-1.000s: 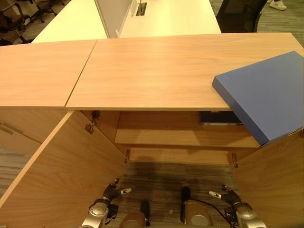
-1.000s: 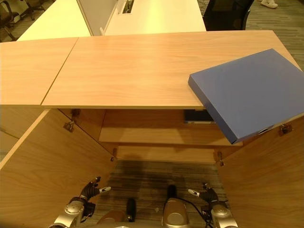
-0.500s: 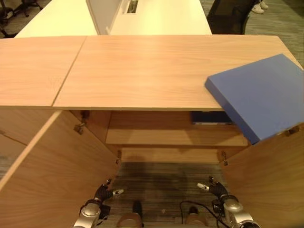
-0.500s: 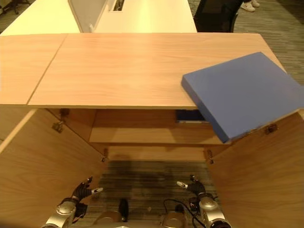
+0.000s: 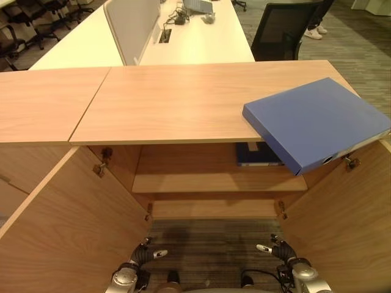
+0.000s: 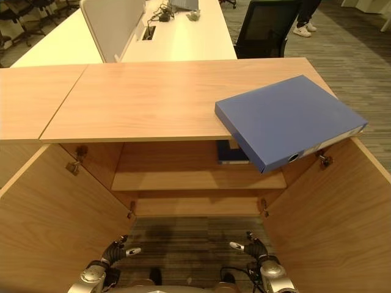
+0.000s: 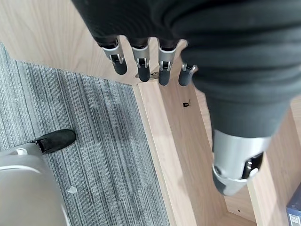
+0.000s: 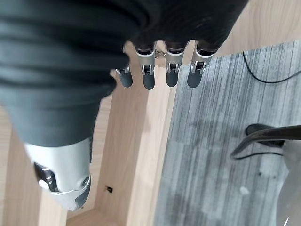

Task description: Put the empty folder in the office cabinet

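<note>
A blue folder (image 5: 314, 122) lies flat on the wooden cabinet top (image 5: 177, 101) at its right end, with one corner overhanging the front edge. The cabinet below stands open, and a dark blue binder (image 5: 256, 154) rests on its shelf (image 5: 214, 182) at the right. My left hand (image 5: 142, 254) and right hand (image 5: 284, 251) hang low in front of the cabinet, near the carpet and far below the folder. The left hand's fingers (image 7: 141, 61) and the right hand's fingers (image 8: 160, 66) are straight and hold nothing.
The left door (image 5: 67, 226) and right door (image 5: 342, 226) swing out toward me on either side of my hands. A second cabinet top (image 5: 43, 104) adjoins on the left. White desks (image 5: 189, 36), a black chair (image 5: 281, 30) and a person's shoes (image 5: 317, 30) lie beyond.
The camera has moved, so the whole picture has shifted and more of the room behind shows. The folder stays on the cabinet top and both hands stay low.
</note>
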`<state>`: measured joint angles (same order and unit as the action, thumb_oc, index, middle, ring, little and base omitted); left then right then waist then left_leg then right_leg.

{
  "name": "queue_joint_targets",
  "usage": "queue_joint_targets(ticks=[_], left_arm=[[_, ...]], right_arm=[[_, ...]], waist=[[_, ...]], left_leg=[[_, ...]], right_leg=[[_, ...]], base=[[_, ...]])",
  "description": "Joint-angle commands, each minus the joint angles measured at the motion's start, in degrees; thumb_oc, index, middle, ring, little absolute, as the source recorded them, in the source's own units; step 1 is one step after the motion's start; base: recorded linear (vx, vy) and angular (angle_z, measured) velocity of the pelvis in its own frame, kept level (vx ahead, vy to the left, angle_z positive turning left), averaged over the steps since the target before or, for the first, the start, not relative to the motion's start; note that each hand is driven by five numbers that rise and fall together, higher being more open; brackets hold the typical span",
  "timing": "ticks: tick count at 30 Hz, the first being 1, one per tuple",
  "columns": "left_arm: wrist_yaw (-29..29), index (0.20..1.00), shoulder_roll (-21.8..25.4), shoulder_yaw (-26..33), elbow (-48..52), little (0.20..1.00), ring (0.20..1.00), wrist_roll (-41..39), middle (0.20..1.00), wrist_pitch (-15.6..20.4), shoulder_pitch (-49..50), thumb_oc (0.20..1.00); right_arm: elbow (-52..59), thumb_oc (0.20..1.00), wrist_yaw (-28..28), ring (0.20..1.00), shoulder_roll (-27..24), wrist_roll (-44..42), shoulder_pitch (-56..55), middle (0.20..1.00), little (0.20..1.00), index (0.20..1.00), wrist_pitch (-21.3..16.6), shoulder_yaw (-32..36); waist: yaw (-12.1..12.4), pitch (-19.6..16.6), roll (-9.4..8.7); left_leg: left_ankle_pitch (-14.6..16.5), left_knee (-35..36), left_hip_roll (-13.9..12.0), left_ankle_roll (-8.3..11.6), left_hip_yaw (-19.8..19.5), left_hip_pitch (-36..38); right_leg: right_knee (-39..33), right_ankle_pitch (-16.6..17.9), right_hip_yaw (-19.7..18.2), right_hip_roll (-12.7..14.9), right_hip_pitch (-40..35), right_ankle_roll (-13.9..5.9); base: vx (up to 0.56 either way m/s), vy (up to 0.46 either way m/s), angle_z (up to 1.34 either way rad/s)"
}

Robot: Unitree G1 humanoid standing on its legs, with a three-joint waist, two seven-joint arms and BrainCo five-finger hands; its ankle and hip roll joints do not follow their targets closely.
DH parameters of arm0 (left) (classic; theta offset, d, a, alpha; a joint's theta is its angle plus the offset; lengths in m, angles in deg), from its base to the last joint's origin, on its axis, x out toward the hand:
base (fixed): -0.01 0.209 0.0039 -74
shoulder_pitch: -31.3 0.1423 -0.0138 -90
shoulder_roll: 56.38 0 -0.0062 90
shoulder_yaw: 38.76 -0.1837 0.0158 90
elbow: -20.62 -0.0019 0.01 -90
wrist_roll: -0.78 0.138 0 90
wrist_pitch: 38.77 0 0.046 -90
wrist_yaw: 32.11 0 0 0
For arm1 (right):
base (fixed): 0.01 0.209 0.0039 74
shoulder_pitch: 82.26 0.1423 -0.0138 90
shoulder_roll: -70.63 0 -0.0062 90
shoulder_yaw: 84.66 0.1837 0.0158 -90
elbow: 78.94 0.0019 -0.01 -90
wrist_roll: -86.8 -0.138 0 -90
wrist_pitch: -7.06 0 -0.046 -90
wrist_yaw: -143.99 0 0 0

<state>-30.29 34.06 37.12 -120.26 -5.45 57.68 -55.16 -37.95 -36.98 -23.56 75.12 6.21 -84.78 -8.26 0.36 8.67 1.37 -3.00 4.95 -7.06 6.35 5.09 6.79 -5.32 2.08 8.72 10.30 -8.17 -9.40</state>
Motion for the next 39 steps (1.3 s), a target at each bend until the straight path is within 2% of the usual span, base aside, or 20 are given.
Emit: queue_joint_targets(ticks=[1,6,10,12,17,21,27,30,33,36,39], left_arm=[[0.19,1.000,1.71,-0.63,0.97,1.000,1.000,1.55,1.000,1.34,-3.10,1.000],[0.44,1.000,1.73,-0.28,1.64,1.000,1.000,1.84,1.000,1.28,-2.26,1.000],[0.81,1.000,1.91,0.17,3.02,1.000,1.000,2.22,1.000,1.44,-1.38,1.000],[1.24,1.000,2.54,0.38,4.75,1.000,1.000,3.22,1.000,2.35,-0.10,1.000],[1.28,1.000,2.59,0.76,6.58,1.000,1.000,3.64,1.000,2.93,1.09,1.000],[1.12,1.000,2.68,1.02,7.38,1.000,1.000,3.89,1.000,3.13,1.69,1.000],[1.64,1.000,2.72,0.82,7.66,1.000,1.000,4.54,1.000,3.43,1.84,1.000],[2.79,1.000,2.22,0.73,7.77,1.000,1.000,5.36,1.000,3.93,2.34,1.000],[3.61,1.000,1.96,0.43,7.17,1.000,1.000,6.69,1.000,4.24,2.87,1.000],[3.90,1.000,1.60,-0.16,7.07,1.000,1.000,7.28,1.000,4.47,3.11,1.000],[3.69,1.000,1.65,-0.85,6.77,1.000,1.000,7.75,1.000,5.03,3.30,1.000]], right_arm=[[4.33,1.000,0.26,1.000,-0.20,1.07,2.32,1.000,1.000,1.000,-1.19,-0.33],[8.75,1.000,-1.71,1.000,-1.56,2.43,1.52,1.000,1.000,1.000,-1.99,1.65],[11.87,1.000,-5.01,1.000,-3.91,8.07,0.34,1.000,1.000,1.000,-2.79,3.88],[17.19,1.000,-9.63,1.000,-6.80,13.56,-1.56,1.000,1.000,1.000,-4.54,8.44],[27.60,1.000,-16.51,1.000,-12.23,22.39,-3.61,1.000,1.000,1.000,-4.16,17.90],[35.02,1.000,-21.35,1.000,-16.53,31.37,-3.25,1.000,1.000,1.000,-2.82,23.44],[39.73,1.000,-26.33,1.000,-19.63,38.24,-3.17,1.000,1.000,1.000,-0.73,28.56],[43.04,1.000,-32.54,1.000,-23.31,48.40,-5.50,1.000,1.000,1.000,3.21,33.72],[47.99,1.000,-36.17,1.000,-26.18,56.29,-6.75,1.000,1.000,1.000,5.81,36.91],[50.91,1.000,-36.86,1.000,-27.50,60.09,-7.49,1.000,1.000,1.000,7.34,38.41],[52.74,1.000,-36.84,1.000,-32.95,66.48,-7.39,1.000,1.000,1.000,9.56,38.57]], waist=[[-0.14,2.20,-1.68],[-0.53,1.95,-1.39],[-0.61,1.63,-1.40],[-1.02,1.42,-1.37],[-1.88,1.35,-1.15],[-2.39,1.93,-0.96],[-2.76,2.34,-0.74],[-3.28,1.85,-0.54],[-3.59,1.44,-0.57],[-3.50,1.18,-0.38],[-3.32,0.78,-0.57]], left_leg=[[5.62,-4.46,1.23,-0.92,-1.46,-1.51],[5.23,-3.53,0.77,-0.60,-1.43,-0.47],[5.14,-3.14,0.45,-0.52,-1.52,0.04],[5.10,-2.70,0.19,-0.52,-1.54,0.49],[4.81,-2.91,-0.09,-0.62,-1.53,0.20],[6.19,-4.49,-0.68,-0.80,-1.63,-0.08],[6.73,-5.71,-1.21,-0.69,-1.79,-0.81],[6.40,-4.81,-1.60,-0.37,-1.67,-0.13],[6.21,-4.20,-1.79,-0.13,-1.57,0.35],[6.10,-3.90,-1.92,0.01,-1.62,0.55],[5.91,-3.70,-2.24,0.30,-1.56,0.74]], right_leg=[[3.36,-3.96,0.49,-0.03,0.09,0.23],[3.26,-4.31,0.36,-0.52,-0.57,0.43],[3.42,-4.68,0.39,-0.93,-0.90,0.49],[3.64,-5.00,0.34,-1.14,-1.10,0.44],[5.12,-5.30,-0.02,-1.34,-0.26,0.63],[8.32,-7.12,-0.59,-1.66,1.08,0.95],[10.29,-8.44,-0.70,-2.31,2.36,1.31],[9.36,-8.62,-0.41,-2.65,1.37,1.27],[8.68,-8.69,-0.45,-2.96,0.81,1.20],[8.35,-8.65,-0.34,-3.06,0.57,1.21],[7.99,-8.65,-0.09,-3.22,0.26,1.25]], base=[[0.01,-0.037,0.02],[0.00,-0.009,0.00],[0.02,-0.027,0.03],[0.02,-0.013,0.01],[0.01,-0.005,0.00],[0.01,-0.014,-0.01],[0.00,-0.019,-0.02],[0.01,-0.011,0.01],[0.00,0.000,0.00],[0.02,-0.009,-0.01],[0.00,-0.006,-0.01]])
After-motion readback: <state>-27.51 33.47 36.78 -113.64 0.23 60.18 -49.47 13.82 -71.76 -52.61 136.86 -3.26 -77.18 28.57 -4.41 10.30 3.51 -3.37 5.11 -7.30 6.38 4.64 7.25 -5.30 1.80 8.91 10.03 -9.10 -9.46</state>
